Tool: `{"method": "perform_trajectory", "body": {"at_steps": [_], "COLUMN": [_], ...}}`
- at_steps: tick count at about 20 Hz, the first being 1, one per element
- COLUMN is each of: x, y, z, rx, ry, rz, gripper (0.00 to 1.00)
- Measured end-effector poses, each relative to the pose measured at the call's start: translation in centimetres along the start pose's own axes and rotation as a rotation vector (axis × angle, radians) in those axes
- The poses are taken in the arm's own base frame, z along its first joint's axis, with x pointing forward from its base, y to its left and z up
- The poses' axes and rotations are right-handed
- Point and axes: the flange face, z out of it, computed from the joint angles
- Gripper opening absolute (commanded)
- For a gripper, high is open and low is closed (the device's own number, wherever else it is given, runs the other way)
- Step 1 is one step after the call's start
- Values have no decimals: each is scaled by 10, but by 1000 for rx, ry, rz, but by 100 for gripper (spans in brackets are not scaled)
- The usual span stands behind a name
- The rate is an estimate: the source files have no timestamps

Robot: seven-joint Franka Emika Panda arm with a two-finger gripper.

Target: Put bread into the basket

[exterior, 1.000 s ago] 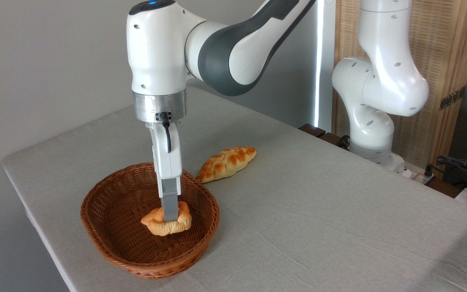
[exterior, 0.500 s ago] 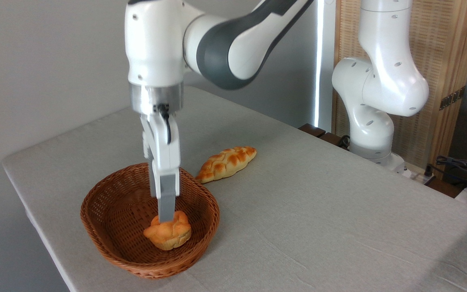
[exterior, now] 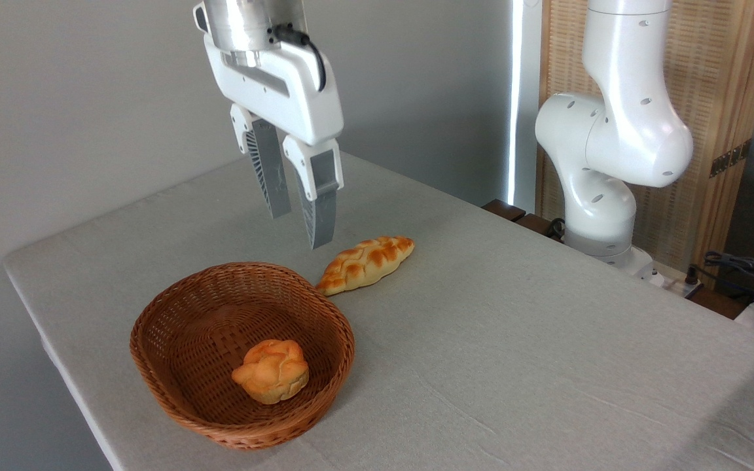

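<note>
A: Up and away. A second ago your gripper was down in the basket with its fingers on the bread; half a second ago it was just lifting off the bun. Now it hangs high above the basket's back rim, clear of everything.

B: Holding anything?

A: No. Fingers stand fully apart, a wide gap between them, nothing in it. You let go.

B: And the bread?

A: Inside the basket, on the woven floor, toward the near-right side, knobbly top up. It tipped from squashed-looking under the fingers to sitting upright once released, and hasn't shifted since the half-second frame. Not touching the rim as far as you can see.

B: So the task?

A: Looks done to me. Bun is in, hand is out. All you'd still need is to keep clear of the basket.

B: Counts, only one view to go through?

A: Single fixed camera, yes. One basket. One round bun, in the basket. One braided loaf, on the table just behind and right of the basket, near its back rim, not touching it that I can tell, unmoved across all three frames. Two arms, one gripper. Some cables far right of the basket, off the table.
</note>
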Motion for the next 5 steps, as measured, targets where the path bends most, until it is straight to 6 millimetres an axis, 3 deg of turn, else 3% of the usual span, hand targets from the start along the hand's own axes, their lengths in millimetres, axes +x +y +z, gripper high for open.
{"method": "perform_trajectory", "body": {"at_steps": [5], "x": [0], "y": [-5], "z": [4], "rx": [-8], "ry": [-8], "rz": [-39], "gripper": [100]}}
